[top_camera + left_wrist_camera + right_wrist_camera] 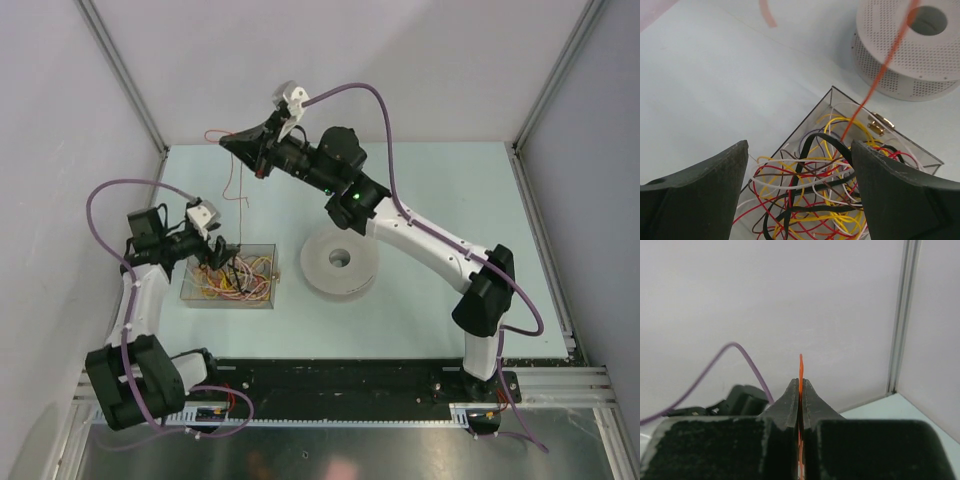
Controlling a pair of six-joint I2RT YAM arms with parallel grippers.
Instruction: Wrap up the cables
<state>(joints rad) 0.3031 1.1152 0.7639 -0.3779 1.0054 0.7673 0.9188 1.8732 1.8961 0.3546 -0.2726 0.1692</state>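
Observation:
A tangle of thin yellow, red, white, orange and dark cables lies in a clear box left of centre. My left gripper hangs open just above the box; in the left wrist view it frames the cables without holding any. My right gripper is raised at the far left, shut on one orange cable a loop of which pokes out past its tips. That orange cable runs taut from the box upward.
A white round perforated spool lies flat just right of the box, also in the left wrist view. The box's near rim is thin and dark. Walls close in the back and both sides.

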